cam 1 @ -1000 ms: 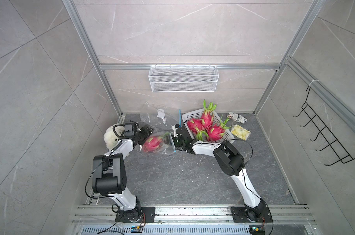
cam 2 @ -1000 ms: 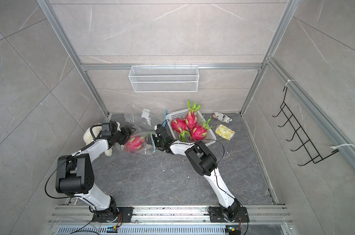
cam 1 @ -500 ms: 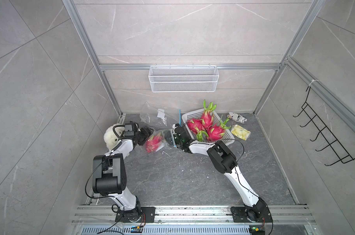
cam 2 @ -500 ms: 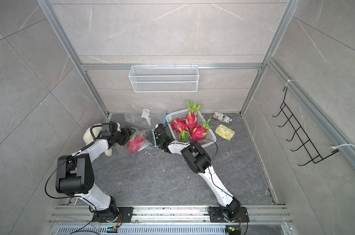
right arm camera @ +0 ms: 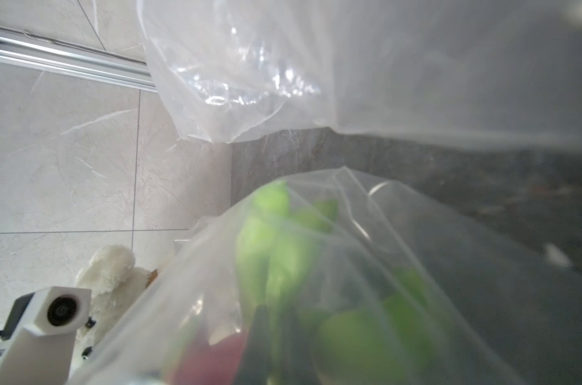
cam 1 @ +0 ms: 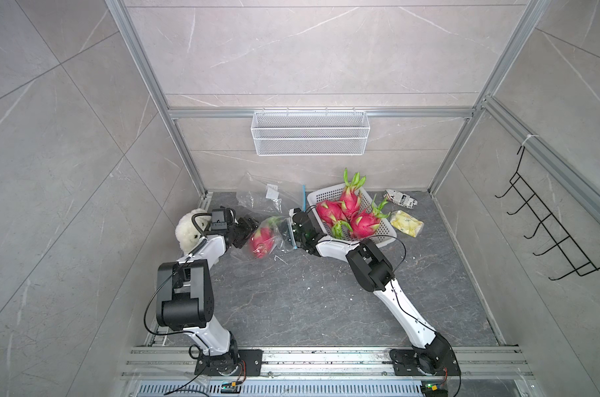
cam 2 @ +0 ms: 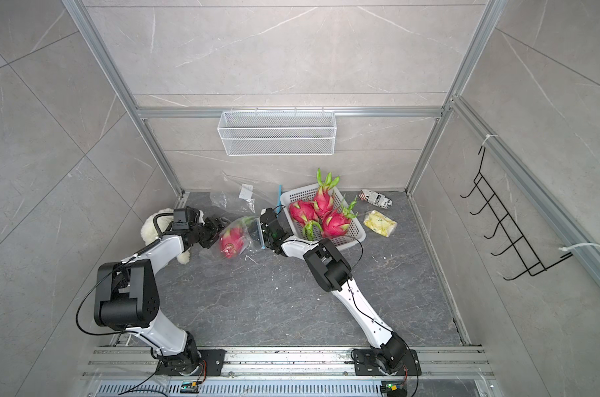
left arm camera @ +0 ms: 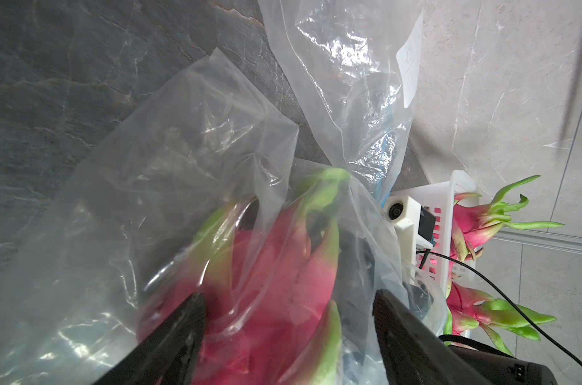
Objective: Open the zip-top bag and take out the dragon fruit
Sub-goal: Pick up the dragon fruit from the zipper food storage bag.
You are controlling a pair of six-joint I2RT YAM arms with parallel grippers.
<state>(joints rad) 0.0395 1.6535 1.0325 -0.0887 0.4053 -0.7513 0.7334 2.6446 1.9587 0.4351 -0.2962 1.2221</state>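
One magenta dragon fruit [cam 1: 262,240] [cam 2: 231,240] sits inside the clear zip-top bag [cam 1: 277,240] [left arm camera: 183,150], on the floor. My left gripper [cam 1: 247,232] [left arm camera: 288,333] has its jaws wide around the fruit [left arm camera: 283,283] without gripping it. My right gripper [cam 1: 289,232] [right arm camera: 278,333] reaches in at the bag's blue-zip mouth. It is shut, with a blurred strip of the fruit's green spikes [right arm camera: 276,253] between its fingers. Three more dragon fruits [cam 1: 351,202] lie in the white basket [cam 1: 312,199].
A second, empty clear bag [cam 1: 264,199] lies against the back wall. A white plush toy [cam 1: 188,230] sits behind my left arm. A newsprint packet [cam 1: 399,199] and a yellow packet [cam 1: 406,225] lie right of the basket. A wire shelf [cam 1: 308,137] and a hook rack [cam 1: 549,233] hang on the walls.
My right gripper has moved left into the bag's mouth and closed. The bagged fruit has tipped slightly more upright. The left gripper has stayed in place.
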